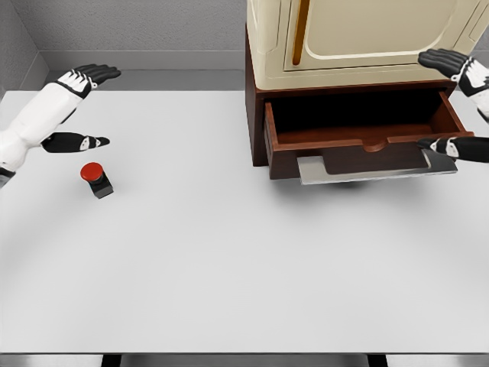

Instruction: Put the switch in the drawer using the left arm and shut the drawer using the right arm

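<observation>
The switch, a black box with a round red button on top, stands on the white table at the left. My left hand hovers above and behind it, fingers spread and holding nothing. The brown wooden drawer is pulled out from the base of a cream cabinet at the upper right, and its inside looks dark and bare. My right hand is at the drawer's right end, fingers spread; its lower fingers lie near the front right corner, though contact is unclear.
A flat grey plate juts out beneath the drawer's front. A grey wall runs behind the table, and the table's front edge lies along the bottom of the view.
</observation>
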`<act>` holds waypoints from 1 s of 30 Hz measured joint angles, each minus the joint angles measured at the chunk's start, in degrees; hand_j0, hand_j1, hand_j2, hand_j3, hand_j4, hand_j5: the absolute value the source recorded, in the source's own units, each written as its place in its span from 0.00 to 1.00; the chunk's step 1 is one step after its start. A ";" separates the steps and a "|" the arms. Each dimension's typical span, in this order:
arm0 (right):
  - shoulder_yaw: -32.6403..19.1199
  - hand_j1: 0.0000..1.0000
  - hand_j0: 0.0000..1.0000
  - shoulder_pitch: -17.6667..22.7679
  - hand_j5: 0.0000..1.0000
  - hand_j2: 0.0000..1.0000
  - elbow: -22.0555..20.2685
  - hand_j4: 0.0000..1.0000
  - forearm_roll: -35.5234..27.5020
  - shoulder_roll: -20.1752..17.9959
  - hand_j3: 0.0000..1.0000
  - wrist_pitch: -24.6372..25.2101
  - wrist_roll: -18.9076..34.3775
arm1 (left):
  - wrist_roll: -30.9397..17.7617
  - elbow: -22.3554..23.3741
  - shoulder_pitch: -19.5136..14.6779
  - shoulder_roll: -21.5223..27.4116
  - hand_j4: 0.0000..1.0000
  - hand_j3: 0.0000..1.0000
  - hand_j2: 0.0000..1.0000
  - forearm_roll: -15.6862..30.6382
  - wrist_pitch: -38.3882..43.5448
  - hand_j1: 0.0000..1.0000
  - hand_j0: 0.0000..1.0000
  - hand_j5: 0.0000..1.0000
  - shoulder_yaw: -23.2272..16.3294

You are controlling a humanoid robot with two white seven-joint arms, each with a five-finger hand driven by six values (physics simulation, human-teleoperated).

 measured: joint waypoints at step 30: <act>1.77 1.00 1.00 -0.44 1.00 1.00 0.04 1.00 -1.49 0.79 1.00 0.00 0.07 | -1.90 2.45 2.20 8.55 1.00 1.00 1.00 50.96 -0.01 1.00 1.00 1.00 -17.59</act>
